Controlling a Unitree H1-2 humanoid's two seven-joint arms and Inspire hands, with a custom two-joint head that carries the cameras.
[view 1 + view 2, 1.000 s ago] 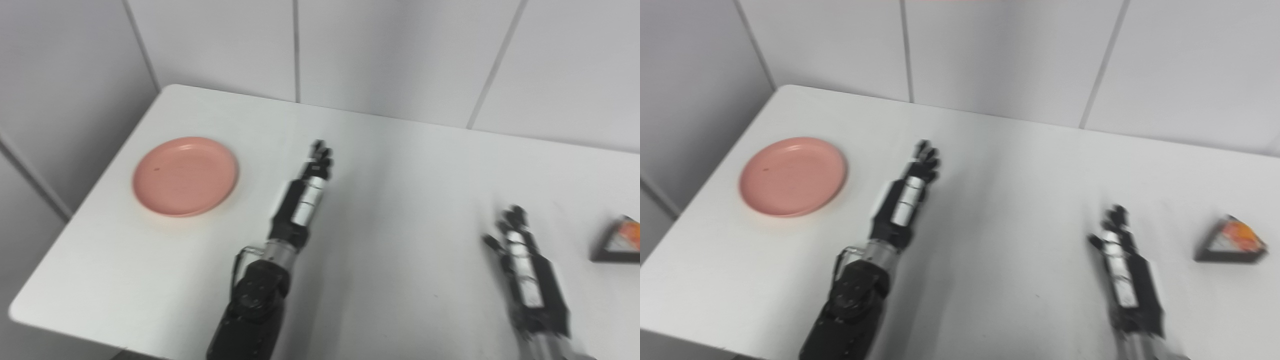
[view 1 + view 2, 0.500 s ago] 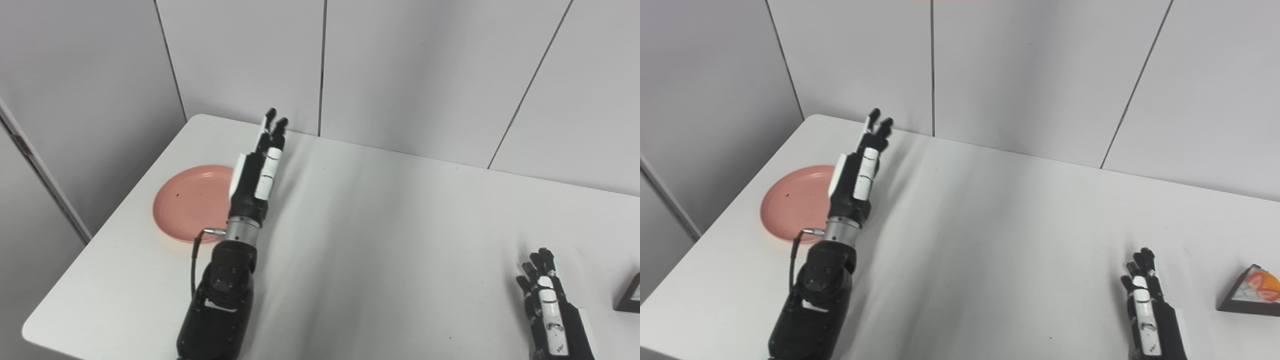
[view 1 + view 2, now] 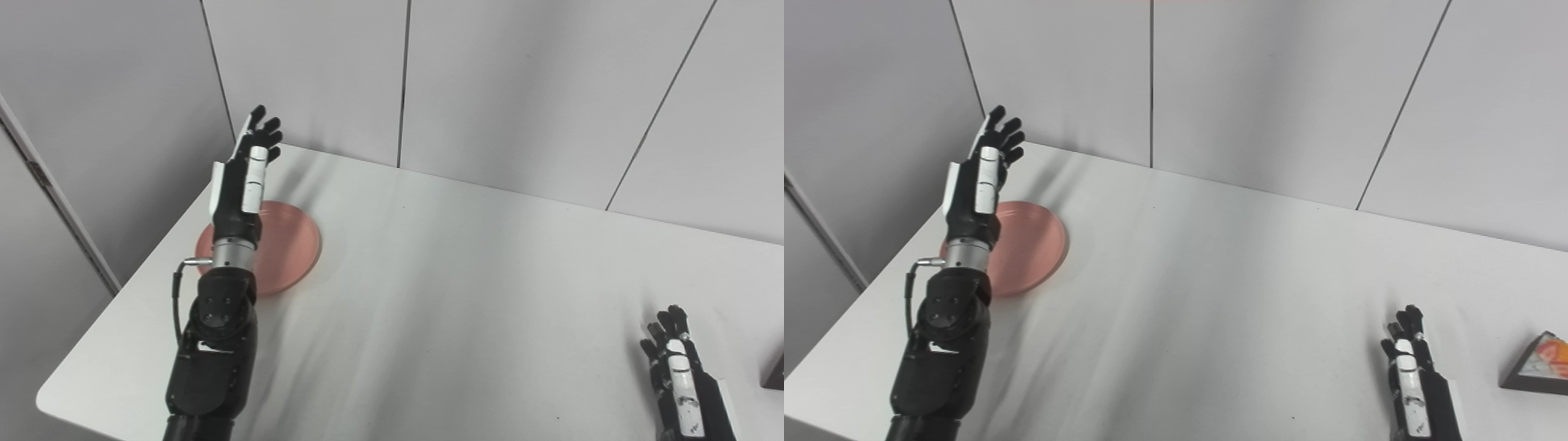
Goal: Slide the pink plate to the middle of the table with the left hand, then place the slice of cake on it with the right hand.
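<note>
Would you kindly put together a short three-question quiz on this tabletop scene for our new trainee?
1. True or false: the pink plate lies at the table's left end, not its middle.
2. What does the left hand hold? A) the plate B) the cake C) nothing
3. Fill in: the slice of cake lies to the ____ of the right hand.

Key: 1 true; 2 C, its fingers are spread and raised over the plate's far side; 3 right, apart from it.

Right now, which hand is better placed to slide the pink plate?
Left. The left hand is raised over the pink plate, while the right hand sits far across the table near the cake slice.
</note>
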